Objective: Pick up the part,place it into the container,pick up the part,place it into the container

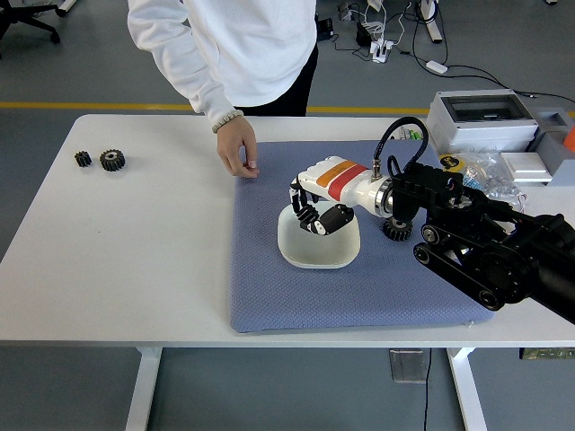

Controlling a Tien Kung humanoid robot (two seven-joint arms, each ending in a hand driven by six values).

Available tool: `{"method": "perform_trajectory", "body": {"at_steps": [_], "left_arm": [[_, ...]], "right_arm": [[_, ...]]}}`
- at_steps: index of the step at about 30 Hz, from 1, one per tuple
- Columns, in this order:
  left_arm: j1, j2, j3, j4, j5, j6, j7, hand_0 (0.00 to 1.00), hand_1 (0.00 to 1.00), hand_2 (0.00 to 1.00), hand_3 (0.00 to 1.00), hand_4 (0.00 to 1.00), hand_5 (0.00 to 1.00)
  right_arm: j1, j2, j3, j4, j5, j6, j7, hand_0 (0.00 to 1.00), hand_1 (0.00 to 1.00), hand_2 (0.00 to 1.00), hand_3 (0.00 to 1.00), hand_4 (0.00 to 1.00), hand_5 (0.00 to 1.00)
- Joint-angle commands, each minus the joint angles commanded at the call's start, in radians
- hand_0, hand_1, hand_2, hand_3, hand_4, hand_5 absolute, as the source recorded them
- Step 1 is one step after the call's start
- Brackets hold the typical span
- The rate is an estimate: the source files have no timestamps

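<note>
A robotics lab: a white table [135,260] on a grey floor with a yellow line [72,106], cables [395,36] beyond.

One head view looks forward and down from high on the robot's side, taking in the whole white table [135,260], near edge lowest.

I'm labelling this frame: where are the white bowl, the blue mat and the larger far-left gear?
white square bowl [316,259]: head view, near rim.
blue-grey padded mat [269,287]: head view, bare near-left area.
larger black gear [112,160]: head view, its top face.
</note>
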Motion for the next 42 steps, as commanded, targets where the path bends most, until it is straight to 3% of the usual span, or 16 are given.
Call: {"method": "perform_trajectory", "body": {"at_steps": [12, 21, 28, 33, 42], "left_arm": [[0.000, -0.001, 0.021, 0.000, -0.021, 0.000, -0.006, 0.724, 0.693, 0.719, 0.574, 0.612, 0.576], [0.001, -0.002, 0.021, 0.000, -0.020, 0.000, -0.007, 0.723, 0.692, 0.718, 0.575, 0.612, 0.576], [0.001, -0.002, 0.021, 0.000, -0.020, 0.001, -0.008, 0.723, 0.692, 0.716, 0.574, 0.611, 0.576], [0.000, -0.004, 0.035, 0.000, -0.032, 0.001, -0.010, 0.722, 0.691, 0.715, 0.574, 0.611, 0.576], [0.000, -0.010, 0.110, 0.000, -0.092, -0.001, -0.019, 0.721, 0.690, 0.715, 0.574, 0.611, 0.575]], "right_arm": [[-0.009, -0.014, 0.023, -0.022, -0.017, 0.015, -0.001, 0.411, 0.566, 0.745, 0.666, 0.919, 0.273], [-0.010, -0.093, 0.113, -0.011, -0.081, 0.066, -0.005, 0.415, 0.567, 0.733, 0.663, 0.923, 0.273], [-0.026, -0.139, 0.093, -0.046, -0.128, 0.083, -0.006, 0.414, 0.563, 0.724, 0.642, 0.920, 0.274], [-0.045, -0.136, 0.050, -0.099, -0.115, 0.095, -0.001, 0.417, 0.562, 0.714, 0.633, 0.918, 0.276], [-0.050, -0.085, 0.050, -0.233, -0.130, 0.084, 0.015, 0.416, 0.561, 0.716, 0.622, 0.915, 0.279]]}}
